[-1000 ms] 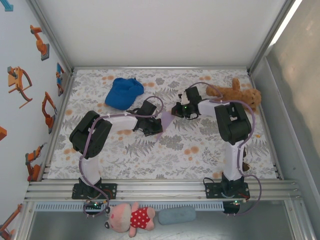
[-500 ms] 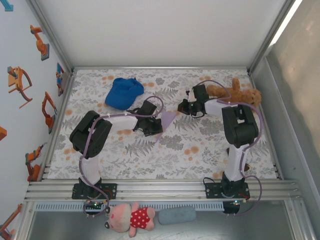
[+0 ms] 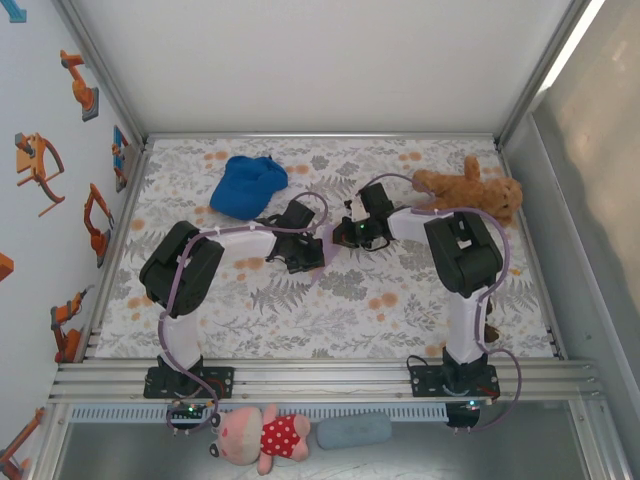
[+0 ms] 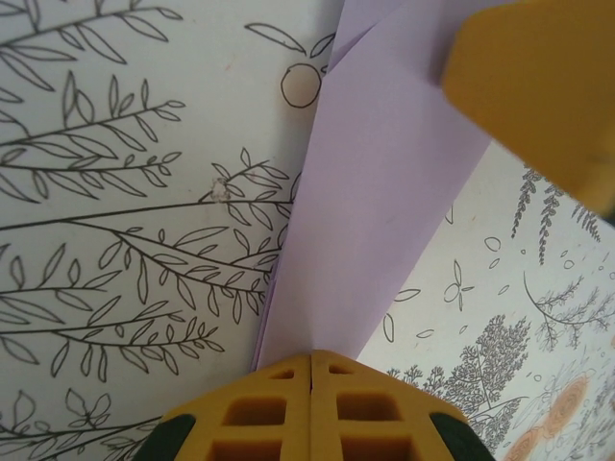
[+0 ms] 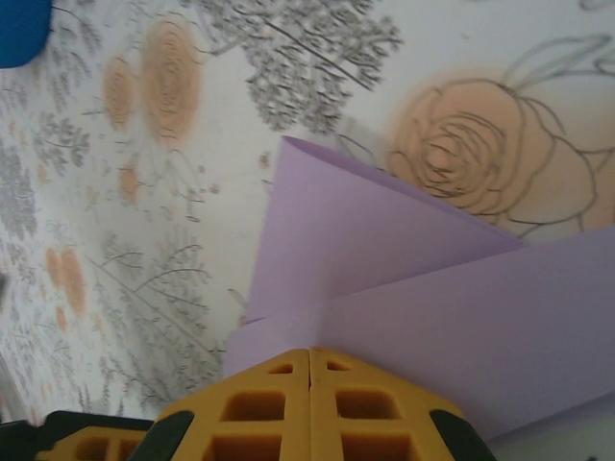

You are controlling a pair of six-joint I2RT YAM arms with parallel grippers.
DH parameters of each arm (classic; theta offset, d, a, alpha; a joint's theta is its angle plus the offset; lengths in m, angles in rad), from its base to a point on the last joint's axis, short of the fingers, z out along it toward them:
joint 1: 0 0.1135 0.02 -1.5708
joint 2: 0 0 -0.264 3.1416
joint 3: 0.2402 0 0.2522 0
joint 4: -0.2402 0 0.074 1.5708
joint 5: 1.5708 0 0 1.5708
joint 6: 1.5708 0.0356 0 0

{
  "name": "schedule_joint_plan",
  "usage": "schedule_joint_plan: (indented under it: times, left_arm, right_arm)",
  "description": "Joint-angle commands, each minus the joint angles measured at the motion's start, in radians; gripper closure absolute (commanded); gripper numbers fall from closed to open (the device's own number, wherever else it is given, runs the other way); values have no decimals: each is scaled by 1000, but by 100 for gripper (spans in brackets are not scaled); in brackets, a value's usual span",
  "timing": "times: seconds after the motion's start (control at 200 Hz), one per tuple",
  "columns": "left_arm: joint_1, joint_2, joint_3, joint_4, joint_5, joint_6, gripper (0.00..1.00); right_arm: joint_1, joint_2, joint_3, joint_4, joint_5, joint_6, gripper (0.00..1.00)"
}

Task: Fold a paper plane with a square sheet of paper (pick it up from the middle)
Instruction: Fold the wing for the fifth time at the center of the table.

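Directly ahead of the left tool [image 4: 310,370], whose yellow tips are pressed together, the thin, partly folded lavender paper sheet [image 4: 384,192] is seen lying on the floral-printed surface [image 4: 125,192]. Its long axis is laid from those tips straight away toward the right tool [image 5: 309,360], which is met at the far end, so the sheet is spanned between the two. The right tool is likewise pressed shut, with a loose flap lifted just ahead of it. Whether paper is caught in either tool cannot be told. The flap is judged nearer the right tool, so a flattening stroke would be made along that axis.
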Motion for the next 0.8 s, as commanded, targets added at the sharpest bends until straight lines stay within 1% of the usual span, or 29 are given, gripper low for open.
schedule_joint_plan:
  times: [0.0, 0.175, 0.321, 0.461, 0.626, 0.796]
  left_arm:
    - [-5, -43, 15, -31, -5, 39, 96]
    - [-4, -23, 41, 45, 24, 44, 92]
    - [-2, 42, 88, 48, 45, 50, 92]
    - [-1, 81, 97, 63, 70, 47, 95]
    - [2, 80, 40, 70, 71, 40, 97]
    - [4, 30, -85, 106, 71, 5, 96]
  right_arm:
    - [-4, 32, -2, -52, 2, -29, 100]
    - [-4, 55, 2, -79, 20, -52, 100]
    - [-3, 68, 8, -78, 20, -53, 100]
    - [-4, 77, 11, -82, 25, -54, 100]
    - [-7, 93, 24, -97, 44, -56, 100]
    - [-11, 123, 50, -148, 88, -72, 100]
